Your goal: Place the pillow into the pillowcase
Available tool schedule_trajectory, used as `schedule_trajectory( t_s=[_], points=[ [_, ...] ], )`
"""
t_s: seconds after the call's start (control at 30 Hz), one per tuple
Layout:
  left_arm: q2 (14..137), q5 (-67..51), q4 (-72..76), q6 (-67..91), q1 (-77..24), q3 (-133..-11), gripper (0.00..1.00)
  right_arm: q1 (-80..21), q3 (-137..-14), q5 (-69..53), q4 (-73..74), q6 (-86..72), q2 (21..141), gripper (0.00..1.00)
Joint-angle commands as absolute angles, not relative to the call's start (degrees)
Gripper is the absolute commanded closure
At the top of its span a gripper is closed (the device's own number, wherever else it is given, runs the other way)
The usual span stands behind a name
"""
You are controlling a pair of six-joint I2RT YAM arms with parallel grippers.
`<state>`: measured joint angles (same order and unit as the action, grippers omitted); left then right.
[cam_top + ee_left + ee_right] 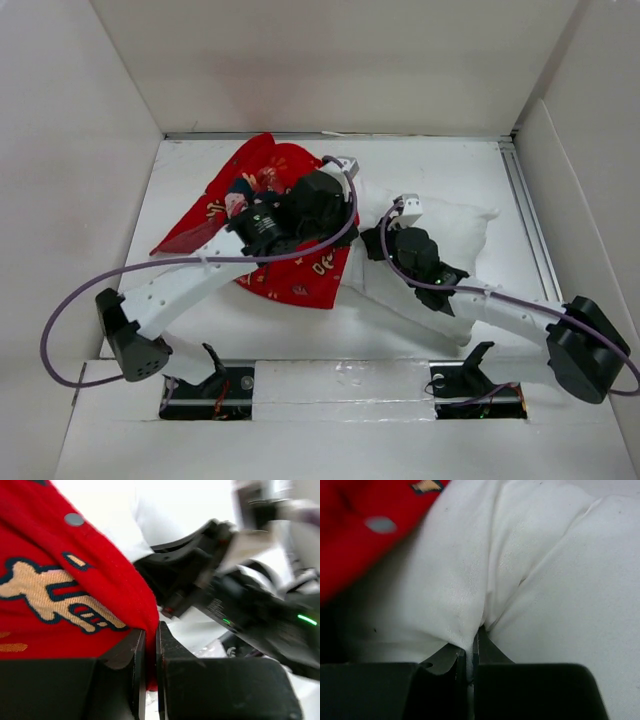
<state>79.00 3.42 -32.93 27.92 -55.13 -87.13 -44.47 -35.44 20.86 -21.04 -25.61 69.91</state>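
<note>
Centrally, crumpled red pillowcase (268, 165) pinched by left gripper (150, 636), plump white pillow (560, 605) pinched by right gripper (471, 650).

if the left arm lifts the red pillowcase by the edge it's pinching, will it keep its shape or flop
Probably flops: the pillowcase lies crumpled and folded, so it should hang limp from the left gripper. It fits between nearly shut jaws, so it is likely thin and light.
</note>
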Motion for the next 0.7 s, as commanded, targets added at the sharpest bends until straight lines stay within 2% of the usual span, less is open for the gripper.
schedule_trajectory(
  t_s=[0.0,0.17,0.27,0.3,0.37,0.4,0.43,0.47,0.5,0.57,0.6,0.67],
  points=[
    [81.29,0.7,-26.11,30.84,-53.8,-82.98,1.0,-44.56,-36.55,16.89,-34.18,-26.9,72.06,1.0],
    [84.46,-1.41,-19.7,32.25,-49.06,-74.81,1.0,-45.79,-35.6,5.67,-39.28,-25.58,74.53,1.0],
    [86.74,-0.8,-18.98,32.87,-46.42,-74.79,1.0,-46.4,-33.14,-2.0,-44.99,-25.58,76.38,0.99],
    [86.75,-0.79,-18.98,32.87,-45.8,-75.67,1.0,-46.41,-31.31,-2.02,-45.0,-24.97,76.38,0.77],
    [86.75,1.39,-20.57,33.49,-45.26,-76.2,1.0,-46.41,-28.58,-0.72,-44.48,-24.96,71.39,0.43],
    [85.79,2.02,-21.26,33.49,-44.74,-77.42,1.0,-46.41,-26.13,1.47,-41.78,-24.96,66.23,0.11],
    [85.0,2.63,-22.49,33.49,-44.74,-78.13,1.0,-46.41,-26.1,2.89,-41.75,-24.96,66.18,0.01],
    [84.29,3.25,-23.46,33.49,-44.74,-79.18,0.98,-46.41,-26.1,4.47,-34.44,-24.96,60.18,0.01],
    [82.81,4.47,-24.68,32.79,-44.74,-81.54,0.75,-46.41,-26.1,8.05,-30.19,-24.26,57.25,0.01],
    [81.13,7.19,-27.75,32.78,-44.74,-84.36,0.17,-46.41,-29.6,12.72,-22.36,-24.26,52.41,0.01],
    [80.34,8.51,-28.47,32.17,-44.74,-85.68,0.0,-46.41,-31.45,15.09,-13.88,-23.65,49.16,0.01],
    [79.63,11.42,-30.92,30.68,-44.74,-90.95,0.0,-45.28,-37.84,19.41,-6.45,-22.95,48.34,0.01]
  ],
)
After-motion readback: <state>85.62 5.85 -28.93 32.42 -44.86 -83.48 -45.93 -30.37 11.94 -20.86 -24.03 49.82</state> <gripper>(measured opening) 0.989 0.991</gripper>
